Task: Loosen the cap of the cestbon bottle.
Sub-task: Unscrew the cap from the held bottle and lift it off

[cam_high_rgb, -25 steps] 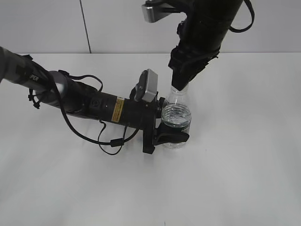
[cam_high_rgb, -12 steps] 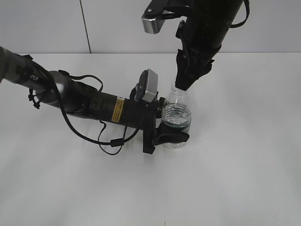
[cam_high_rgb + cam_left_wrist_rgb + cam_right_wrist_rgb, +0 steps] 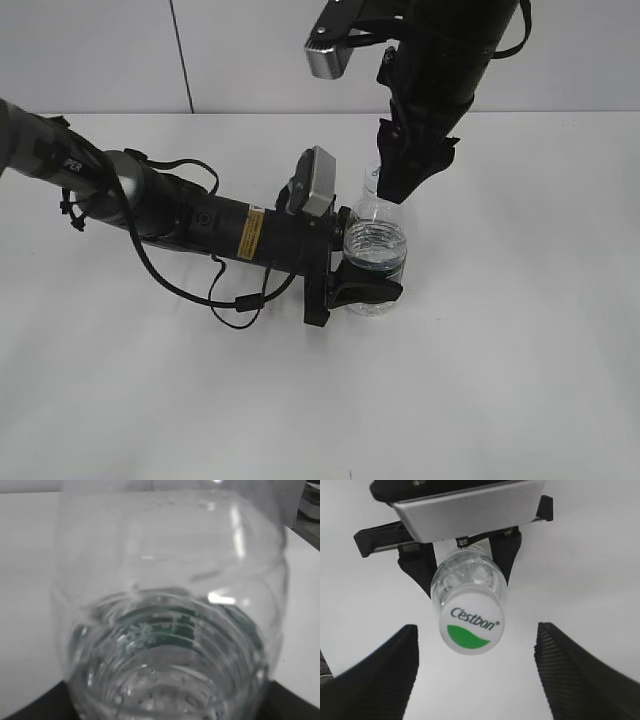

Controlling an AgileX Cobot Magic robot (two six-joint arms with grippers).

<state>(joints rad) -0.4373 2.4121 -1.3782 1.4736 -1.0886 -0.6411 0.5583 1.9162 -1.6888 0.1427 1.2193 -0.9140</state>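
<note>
The cestbon bottle [image 3: 376, 252] stands upright on the white table, clear with water inside. My left gripper [image 3: 368, 288] is shut on its body from the left. In the left wrist view the bottle [image 3: 170, 580] fills the frame and its green label [image 3: 175, 630] shows through the water. The white cap [image 3: 471, 625] with its green mark is on the neck. My right gripper [image 3: 476, 626] hovers above it, open, with the fingers [image 3: 390, 665] wide on either side and not touching. In the exterior view the right gripper [image 3: 397, 185] hangs just above the neck.
The left arm [image 3: 200, 220] lies low across the table from the left, with a loose black cable [image 3: 235, 305] beside it. The left wrist camera box [image 3: 315, 183] sits close to the bottle's neck. A grey wall [image 3: 200, 50] stands behind the table.
My right gripper has opened and shifted slightly right; the bottle's neck now shows beneath it. The left gripper and bottle have not moved.
</note>
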